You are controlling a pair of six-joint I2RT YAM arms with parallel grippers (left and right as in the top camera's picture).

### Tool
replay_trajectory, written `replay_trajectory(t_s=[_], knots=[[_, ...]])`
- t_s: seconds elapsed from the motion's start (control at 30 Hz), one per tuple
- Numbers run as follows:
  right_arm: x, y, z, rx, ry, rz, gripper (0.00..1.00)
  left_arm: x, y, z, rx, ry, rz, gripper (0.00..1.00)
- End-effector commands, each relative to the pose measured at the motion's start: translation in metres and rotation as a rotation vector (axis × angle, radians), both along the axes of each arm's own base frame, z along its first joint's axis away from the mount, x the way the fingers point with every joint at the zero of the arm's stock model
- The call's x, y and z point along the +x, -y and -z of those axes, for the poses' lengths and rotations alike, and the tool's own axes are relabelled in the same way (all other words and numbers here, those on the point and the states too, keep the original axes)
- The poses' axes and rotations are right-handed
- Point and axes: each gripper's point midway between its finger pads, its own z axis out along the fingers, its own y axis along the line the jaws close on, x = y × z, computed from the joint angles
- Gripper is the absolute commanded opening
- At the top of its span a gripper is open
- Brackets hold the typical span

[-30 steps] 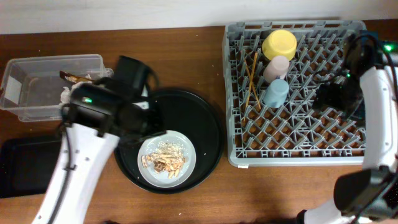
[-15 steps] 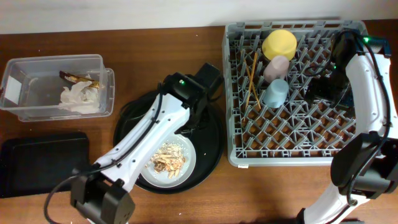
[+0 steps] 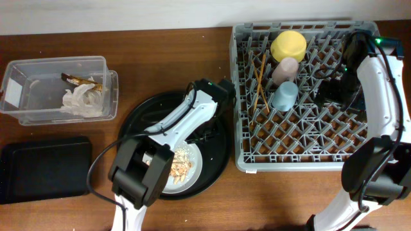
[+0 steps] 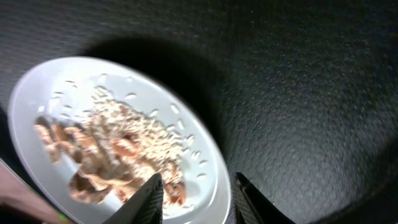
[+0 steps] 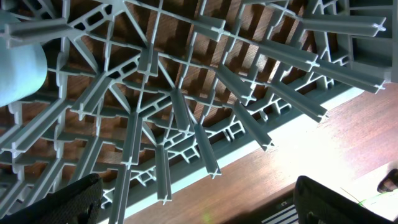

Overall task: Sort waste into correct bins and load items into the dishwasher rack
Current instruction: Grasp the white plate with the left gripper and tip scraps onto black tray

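Left gripper (image 4: 199, 200): jaws parted, empty, over the round black tray (image 4: 298, 93) at tabletop centre.
1 grey plate (image 4: 37, 93) with 1 heap of food scraps (image 4: 118, 149): leftward of the fingertips, rim under the gap. It is round, with no long axis. Left arm nearer.
Right gripper (image 5: 205, 205): spread wide, empty, above the dishwasher rack (image 5: 174, 106) at the far-right corner.
In the rack: 1 yellow bowl (image 3: 288, 45), 1 pink cup (image 3: 286, 68), 1 light blue cup (image 3: 284, 95), 2 chopsticks (image 3: 260, 80).
Left edge: 1 clear box (image 3: 38, 64) holding 1 crumpled wrapper (image 3: 82, 99).
Near-left corner: 1 black rectangular tray (image 3: 45, 170).
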Motion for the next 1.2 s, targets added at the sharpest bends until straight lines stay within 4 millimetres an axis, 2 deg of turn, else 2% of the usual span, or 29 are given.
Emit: replay_trajectory(t_s=[0.0,0.1,0.3,0.4,0.53,0.6,0.63,0.67,0.7,0.73,0.97,1.17], knots=[[0.0,0.005,0.001,-0.019,-0.002,0.017,0.98,-0.006,0.0,0.025,0.026,-0.053,-0.03,0.35],[0.0,0.005,0.001,-0.019,-0.002,0.017,0.98,-0.007,0.005,0.035,0.007,-0.071,-0.04,0.34],[0.0,0.005,0.001,-0.019,-0.002,0.017,0.98,0.001,0.017,0.042,-0.042,-0.041,-0.05,0.34],[0.0,0.005,0.001,-0.019,-0.003,0.017,0.98,-0.005,0.013,0.045,-0.027,-0.06,-0.062,0.28],[0.0,0.005,0.001,-0.019,-0.002,0.017,0.98,-0.023,-0.001,0.057,0.022,-0.105,-0.099,0.27],[0.0,0.005,0.001,-0.019,-0.002,0.017,0.98,-0.025,-0.003,0.057,0.028,-0.113,-0.099,0.22],[0.0,0.005,0.001,-0.019,-0.002,0.017,0.98,-0.025,-0.003,0.057,0.029,-0.115,-0.099,0.15],[0.0,0.005,0.001,-0.019,-0.003,0.017,0.98,-0.025,-0.003,0.057,0.03,-0.115,-0.099,0.05],[0.0,0.005,0.001,-0.019,-0.002,0.017,0.98,-0.025,-0.003,0.057,0.03,-0.115,-0.099,0.01],[0.0,0.005,0.001,-0.019,-0.002,0.017,0.98,-0.025,-0.003,0.057,0.032,-0.115,-0.099,0.01],[0.0,0.005,0.001,-0.019,-0.002,0.017,0.98,-0.034,-0.022,0.035,0.106,-0.188,-0.072,0.01],[0.0,0.005,0.001,-0.019,-0.002,0.017,0.98,-0.019,-0.053,0.006,0.13,-0.232,-0.062,0.01]])
